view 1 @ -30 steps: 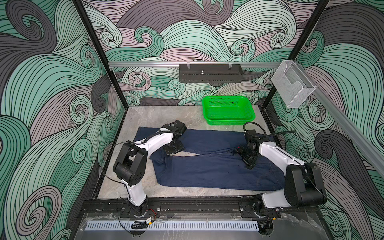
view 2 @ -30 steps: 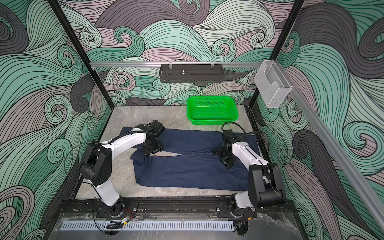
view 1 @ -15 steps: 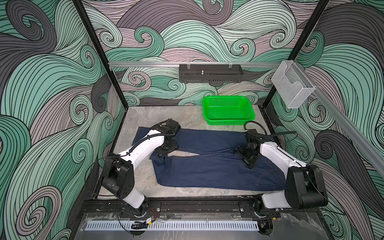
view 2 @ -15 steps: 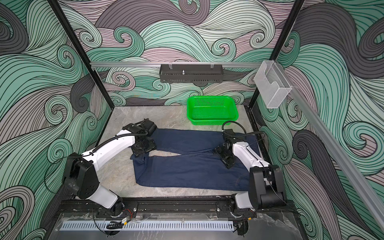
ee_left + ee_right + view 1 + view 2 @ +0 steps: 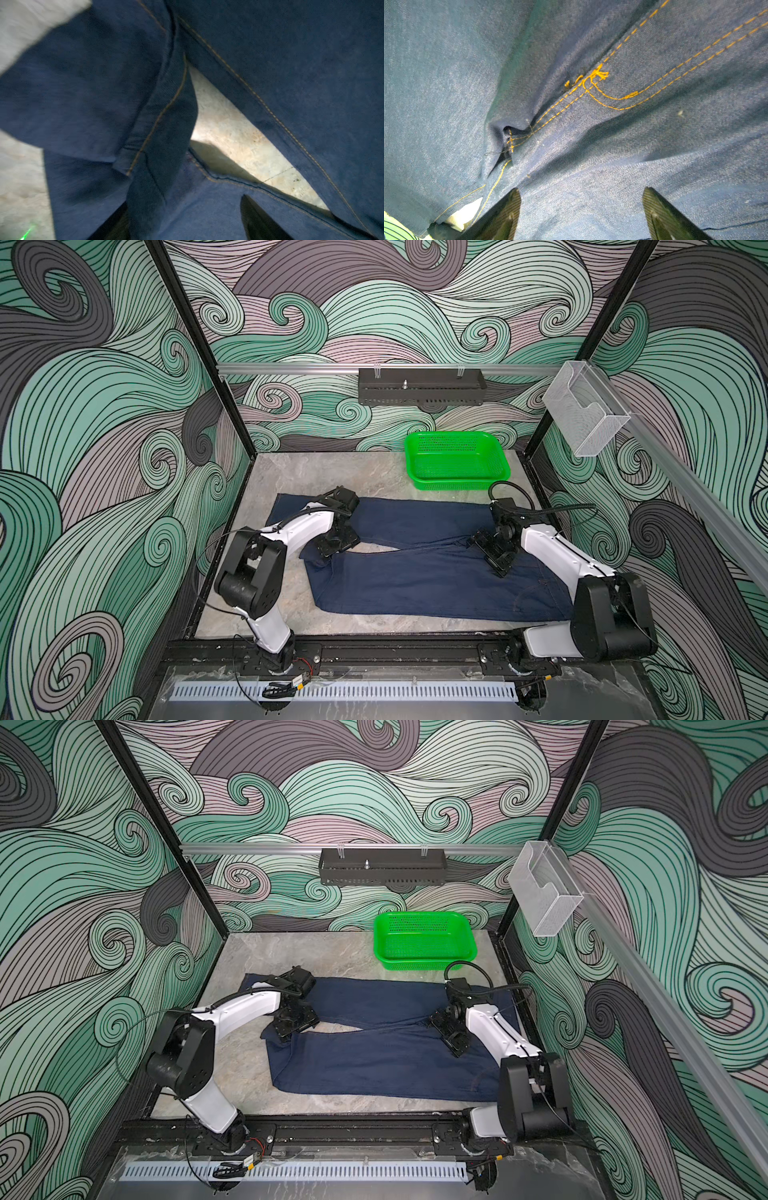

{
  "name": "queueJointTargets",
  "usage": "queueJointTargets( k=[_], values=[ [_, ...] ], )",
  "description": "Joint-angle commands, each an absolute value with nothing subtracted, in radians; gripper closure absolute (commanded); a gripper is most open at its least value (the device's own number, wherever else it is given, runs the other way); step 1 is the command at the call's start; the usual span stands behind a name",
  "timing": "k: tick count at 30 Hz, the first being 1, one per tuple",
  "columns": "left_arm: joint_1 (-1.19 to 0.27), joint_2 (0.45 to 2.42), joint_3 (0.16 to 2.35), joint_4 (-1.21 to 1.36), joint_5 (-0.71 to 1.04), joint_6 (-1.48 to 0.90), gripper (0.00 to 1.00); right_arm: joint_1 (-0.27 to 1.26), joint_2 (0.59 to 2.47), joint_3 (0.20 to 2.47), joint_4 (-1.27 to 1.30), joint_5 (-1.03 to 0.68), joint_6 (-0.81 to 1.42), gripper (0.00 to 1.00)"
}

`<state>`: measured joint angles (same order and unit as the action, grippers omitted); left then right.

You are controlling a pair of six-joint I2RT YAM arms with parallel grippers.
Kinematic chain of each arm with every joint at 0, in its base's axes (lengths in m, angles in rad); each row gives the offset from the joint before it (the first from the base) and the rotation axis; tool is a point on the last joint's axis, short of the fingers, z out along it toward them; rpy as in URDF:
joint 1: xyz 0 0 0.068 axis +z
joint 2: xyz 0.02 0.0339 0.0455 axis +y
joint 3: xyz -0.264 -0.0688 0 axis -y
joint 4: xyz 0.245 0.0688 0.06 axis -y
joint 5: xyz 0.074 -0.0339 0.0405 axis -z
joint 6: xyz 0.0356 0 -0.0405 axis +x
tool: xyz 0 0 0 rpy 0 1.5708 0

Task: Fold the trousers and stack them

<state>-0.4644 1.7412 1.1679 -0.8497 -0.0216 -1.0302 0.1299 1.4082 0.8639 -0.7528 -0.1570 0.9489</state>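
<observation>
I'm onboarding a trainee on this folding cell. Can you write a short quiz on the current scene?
1. True or false: the trousers lie in the basket.
2. The right gripper is: A) shut on a seam; B) open over the denim; C) out of view.
3. Fill in: the ___ gripper is at the leg ends.
Key: 1 false, they lie spread on the table; 2 B; 3 left, the left gripper is by the cuffs.
</observation>
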Motion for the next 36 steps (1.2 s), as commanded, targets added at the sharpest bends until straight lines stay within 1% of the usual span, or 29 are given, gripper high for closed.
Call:
queueJointTargets(
  k=[1,4,7,14,17,20,24,30,36],
  values=[
    [-0.510,1.821,1.257,-0.793,0.007,-1.065,0.21,0.130,1.394,0.868,-0.777,-0.149,0.940,0.08],
    [-0.549,1.878,1.329,-0.805,0.009,-1.066,0.21,0.130,1.394,0.874,-0.780,-0.150,0.938,0.08],
    [-0.572,1.893,1.371,-0.814,0.009,-1.065,0.20,0.130,1.391,0.879,-0.785,-0.152,0.936,0.08],
    [-0.578,1.790,1.351,-0.886,-0.047,-1.046,0.17,0.130,1.385,0.882,-0.786,-0.155,0.937,0.08],
    [-0.559,1.742,1.310,-0.900,-0.073,-1.043,0.16,0.130,1.387,0.884,-0.787,-0.160,0.935,0.08],
    [-0.520,1.736,1.294,-0.900,-0.065,-1.036,0.16,0.132,1.394,0.887,-0.785,-0.168,0.936,0.08],
    [-0.499,1.788,1.352,-0.918,-0.066,-1.013,0.16,0.132,1.396,0.888,-0.783,-0.176,0.931,0.09],
    [-0.499,1.938,1.492,-1.045,-0.124,-0.950,0.20,0.132,1.393,0.893,-0.783,-0.173,0.923,0.09],
    [-0.497,2.027,1.538,-1.082,-0.148,-0.902,0.24,0.132,1.403,0.897,-0.783,-0.172,0.922,0.09]
  ],
)
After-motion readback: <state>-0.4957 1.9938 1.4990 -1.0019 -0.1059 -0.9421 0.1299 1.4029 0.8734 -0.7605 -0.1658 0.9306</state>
